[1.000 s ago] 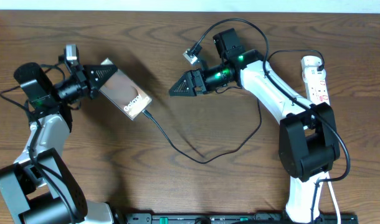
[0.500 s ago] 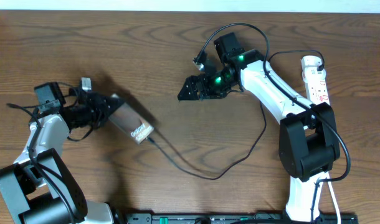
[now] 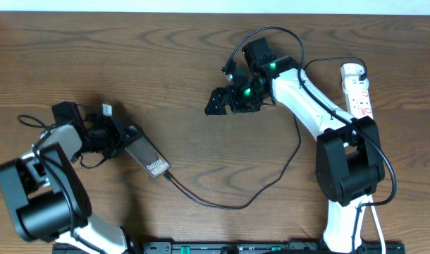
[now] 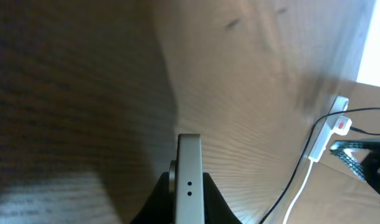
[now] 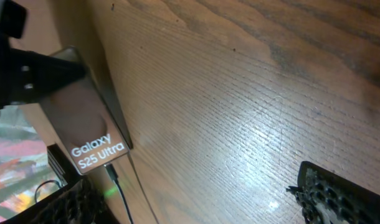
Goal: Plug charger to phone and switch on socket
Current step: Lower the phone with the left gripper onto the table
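Sideways, left claw (image 3: 132, 135) clamps the phone (image 3: 149, 156); right claw (image 3: 213, 104) gapes empty, well apart.

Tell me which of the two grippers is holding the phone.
The left gripper: it is shut on one end of the phone. The right gripper is open, empty, and apart from it.
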